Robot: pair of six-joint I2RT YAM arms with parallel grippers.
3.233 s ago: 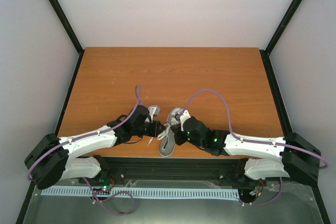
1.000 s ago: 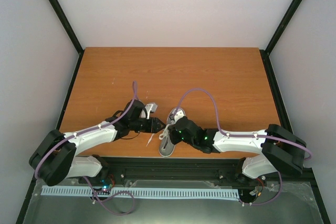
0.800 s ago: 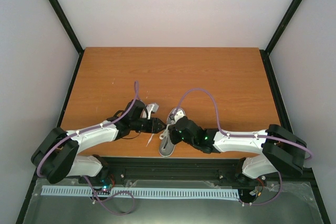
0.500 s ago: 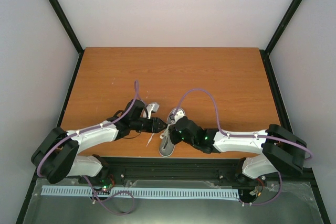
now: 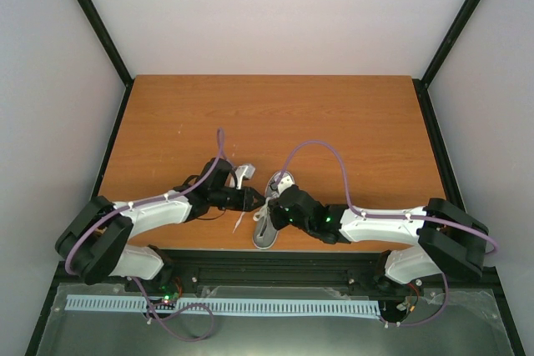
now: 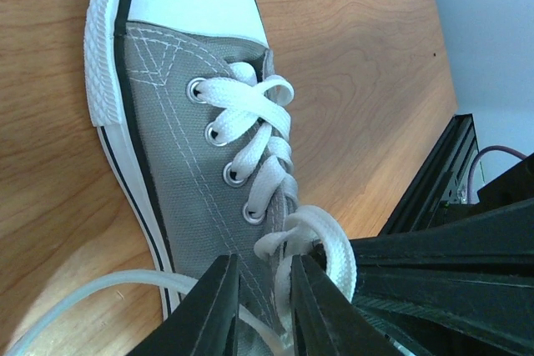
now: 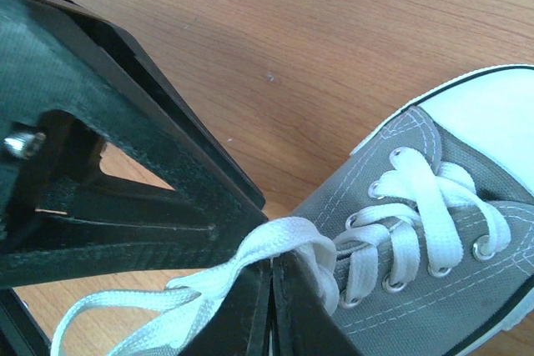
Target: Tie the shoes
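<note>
The grey sneaker (image 5: 264, 236) lies at the near middle of the wooden table (image 5: 275, 114). Its heel reaches the near edge beside the black rail (image 5: 275, 258), and its white toe cap points away. Broad wood extends beyond the toe and to both sides.

The right gripper (image 7: 271, 260) has its fingers pressed together, pinching the white lace (image 7: 284, 235) loop. The left gripper (image 6: 263, 263) meets it from the other side, fingers a narrow gap apart over that loop. Whether they grip it cannot be told.

Grey sneaker (image 6: 167, 147) on wooden table (image 5: 275, 114)
</note>
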